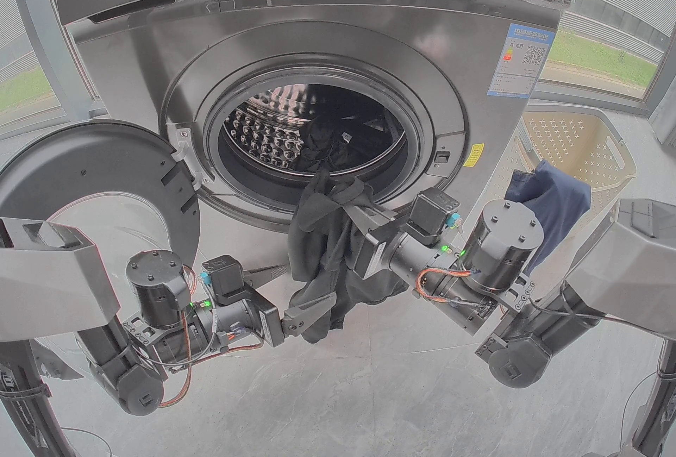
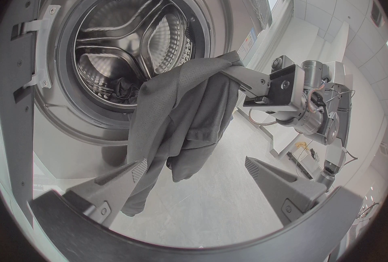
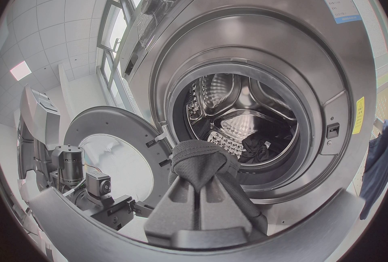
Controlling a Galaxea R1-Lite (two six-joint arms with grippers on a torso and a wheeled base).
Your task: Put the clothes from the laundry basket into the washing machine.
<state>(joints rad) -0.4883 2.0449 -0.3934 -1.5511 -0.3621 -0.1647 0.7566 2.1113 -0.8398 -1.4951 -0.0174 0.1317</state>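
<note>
Washing machine (image 1: 422, 43) is standing open, with a dark grey garment (image 1: 317, 247) hanging at its mouth from the right pincer (image 1: 352, 206).
Door (image 1: 91, 170) is hanging open on the robot's left. Laundry basket (image 1: 591, 134) is sitting to the machine's right, with a blue garment (image 1: 560, 198) draping over its near rim. The grey garment is hanging from the lower lip of the opening down toward the floor (image 1: 394, 381), most of it outside the drum. Its top is bunching over the right pincer's tips, which are clamping tight on it. A black item (image 1: 327, 141) is lying in the drum bottom. Left pincer (image 1: 292, 296) is sitting low at the garment's hem, spread wide and gripping nothing, with the cloth brushing one finger (image 2: 117, 188).
</note>
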